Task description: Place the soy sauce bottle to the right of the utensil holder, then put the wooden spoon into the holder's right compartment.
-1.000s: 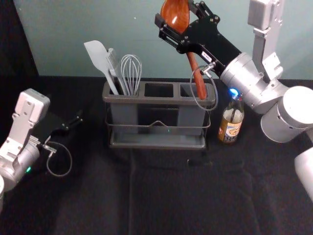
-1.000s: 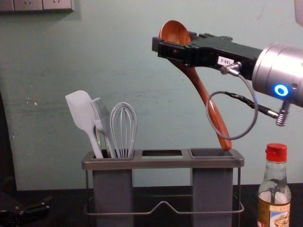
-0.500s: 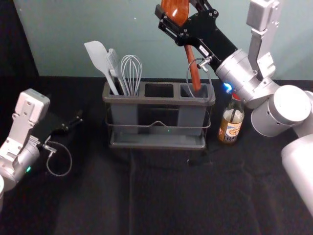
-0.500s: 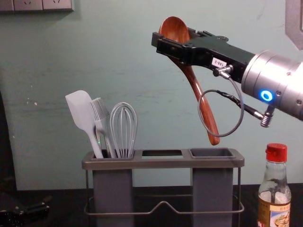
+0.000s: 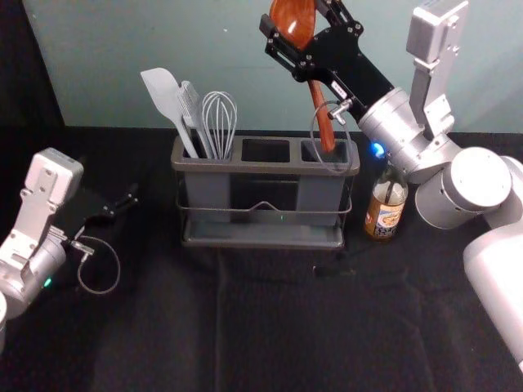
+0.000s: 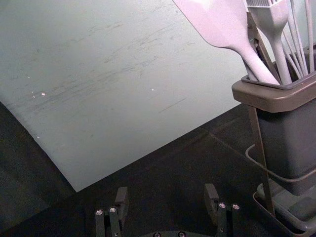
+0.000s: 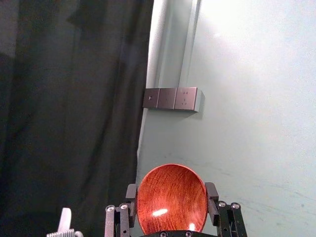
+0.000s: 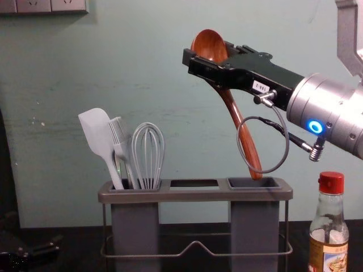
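In the head view my right gripper (image 5: 296, 51) is shut on the bowl of the wooden spoon (image 5: 324, 122), above the holder's right side. In the right wrist view the spoon's bowl (image 7: 172, 197) sits between the fingertips of the right gripper (image 7: 171, 197). The chest view has the spoon (image 8: 245, 139) tilted, handle down, its tip at the opening of the right compartment (image 8: 254, 183) of the utensil holder (image 8: 195, 196). The soy sauce bottle (image 5: 386, 206) stands upright to the holder's right. My left gripper (image 5: 122, 204) is parked at the left; its own wrist view shows the gripper (image 6: 166, 197) open.
A white spatula (image 8: 101, 136), a brush (image 8: 122, 144) and a whisk (image 8: 148, 156) stand in the holder's left compartment. The middle compartment (image 5: 265, 150) has nothing standing up in it. Behind the black table (image 5: 270, 318) rises a pale wall.
The right gripper has shifted slightly leftward overall, carrying the spoon. The handle tip moved left from the compartment's right edge, rose, then came down again. The left arm and bottle have stayed still.
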Robot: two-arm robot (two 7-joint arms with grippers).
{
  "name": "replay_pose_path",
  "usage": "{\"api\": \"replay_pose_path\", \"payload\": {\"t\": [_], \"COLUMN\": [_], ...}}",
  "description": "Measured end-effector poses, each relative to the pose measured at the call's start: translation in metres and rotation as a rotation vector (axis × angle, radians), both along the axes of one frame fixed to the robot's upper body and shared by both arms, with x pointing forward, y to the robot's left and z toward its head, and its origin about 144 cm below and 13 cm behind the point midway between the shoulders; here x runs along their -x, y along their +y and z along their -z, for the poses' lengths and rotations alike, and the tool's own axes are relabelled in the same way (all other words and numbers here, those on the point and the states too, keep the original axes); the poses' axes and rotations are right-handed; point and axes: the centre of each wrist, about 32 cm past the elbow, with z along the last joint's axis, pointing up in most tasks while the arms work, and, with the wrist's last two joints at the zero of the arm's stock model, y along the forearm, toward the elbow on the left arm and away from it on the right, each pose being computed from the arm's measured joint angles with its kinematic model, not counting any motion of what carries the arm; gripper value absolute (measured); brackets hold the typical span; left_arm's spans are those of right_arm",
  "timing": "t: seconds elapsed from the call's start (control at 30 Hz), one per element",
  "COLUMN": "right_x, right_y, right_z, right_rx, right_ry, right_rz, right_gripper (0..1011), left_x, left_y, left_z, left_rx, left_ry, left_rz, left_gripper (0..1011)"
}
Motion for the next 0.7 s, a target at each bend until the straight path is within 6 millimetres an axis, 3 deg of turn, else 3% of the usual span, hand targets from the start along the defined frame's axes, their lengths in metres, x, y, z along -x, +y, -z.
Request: {"api": "replay_pose_path", "payload": {"t": [0.7], "right_x": [-0.001], "right_y": [-0.003], "right_z": [0.015], "right_rx": [-0.01], "right_ry": [0.019], "right_rz": [0.004], "right_gripper": [837], "left_x": [0.0], "left_y": [0.0], "left_z": [0.0], "left_rx": [0.0], "left_ry": [0.0], "left_rz": [0.0], "left_gripper": [1005]}}
